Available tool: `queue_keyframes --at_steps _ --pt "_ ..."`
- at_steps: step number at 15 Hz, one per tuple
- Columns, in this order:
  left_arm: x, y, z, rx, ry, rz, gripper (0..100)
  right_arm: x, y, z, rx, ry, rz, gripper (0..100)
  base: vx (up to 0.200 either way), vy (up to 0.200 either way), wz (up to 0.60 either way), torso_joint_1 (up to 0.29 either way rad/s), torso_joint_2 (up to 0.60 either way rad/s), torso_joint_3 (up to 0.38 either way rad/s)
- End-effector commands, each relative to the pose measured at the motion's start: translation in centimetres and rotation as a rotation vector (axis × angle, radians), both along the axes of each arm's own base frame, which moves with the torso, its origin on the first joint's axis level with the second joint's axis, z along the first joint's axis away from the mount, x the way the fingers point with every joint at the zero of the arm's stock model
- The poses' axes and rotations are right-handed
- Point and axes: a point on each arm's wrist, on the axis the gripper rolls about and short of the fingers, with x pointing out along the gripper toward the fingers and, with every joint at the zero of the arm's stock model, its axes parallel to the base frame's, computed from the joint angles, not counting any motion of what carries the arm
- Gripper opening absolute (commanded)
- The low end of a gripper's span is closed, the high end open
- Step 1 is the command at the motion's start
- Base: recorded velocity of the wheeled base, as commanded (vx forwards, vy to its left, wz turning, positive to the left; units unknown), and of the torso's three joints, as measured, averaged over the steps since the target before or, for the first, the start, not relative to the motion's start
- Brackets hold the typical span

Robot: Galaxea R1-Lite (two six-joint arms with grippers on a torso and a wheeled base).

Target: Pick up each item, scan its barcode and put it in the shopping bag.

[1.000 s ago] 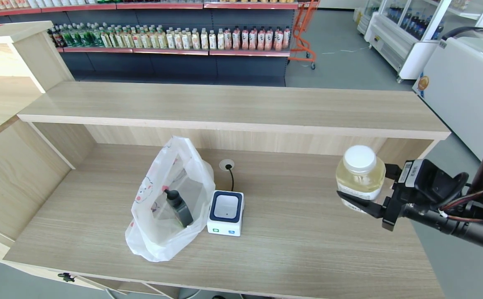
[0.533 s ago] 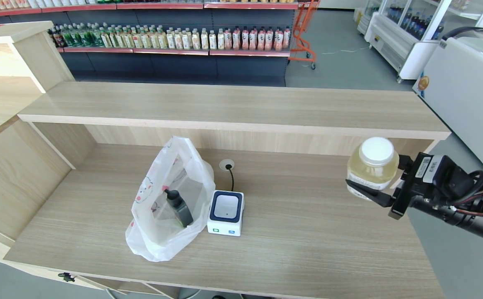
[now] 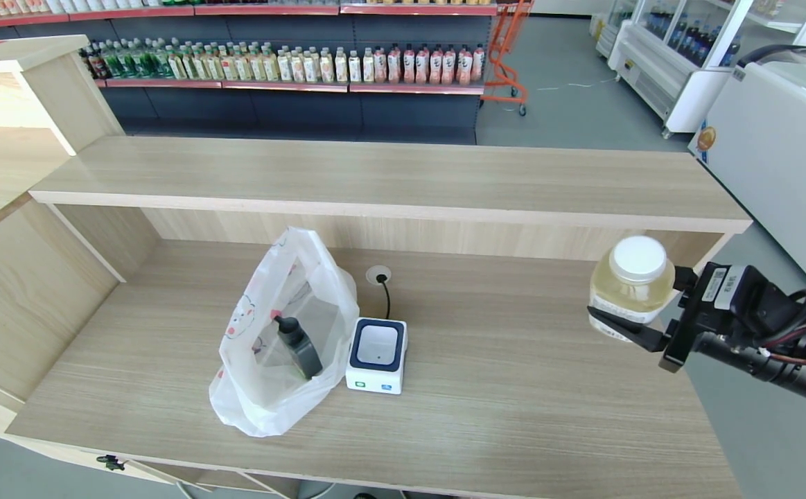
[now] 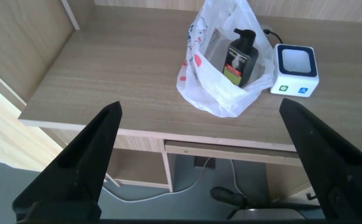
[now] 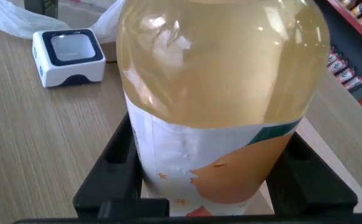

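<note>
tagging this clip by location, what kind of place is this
Most likely a small shop's checkout: a barcode scanner beside a shopping bag on the wooden counter, with shelves of bottled drinks behind.

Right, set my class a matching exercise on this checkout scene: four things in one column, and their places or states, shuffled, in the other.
Things
1. jar
2. pump bottle
3. scanner
4. left tool

Places or states
A. inside the shopping bag
B. open, holding nothing
C. gripped by the right tool
D. on the counter, beside the shopping bag

Pairs: 1-C, 2-A, 3-D, 4-B
</note>
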Motion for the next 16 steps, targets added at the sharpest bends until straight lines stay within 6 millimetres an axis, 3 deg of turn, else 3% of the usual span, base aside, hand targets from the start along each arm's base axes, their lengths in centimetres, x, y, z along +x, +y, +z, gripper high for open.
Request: queue_keyframes --at_steps 1,12,16 --pt "0.0 0.0 0.0 0.000 0.000 0.000 100 -0.2 0.0 -0.2 0.004 0.013 0.002 0 0.000 0.200 0.00 0.007 0.00 0.002" --pt "0.0 0.0 0.0 0.003 0.000 -0.002 100 -0.5 -0.3 -0.7 0.086 0.126 0.029 0 0.000 0.200 0.00 0.003 0.00 0.001" --pt "0.0 0.0 0.0 0.005 0.000 -0.002 100 1.5 -0.8 -0.4 0.109 0.125 0.006 0 0.000 0.200 0.00 0.002 0.00 0.002"
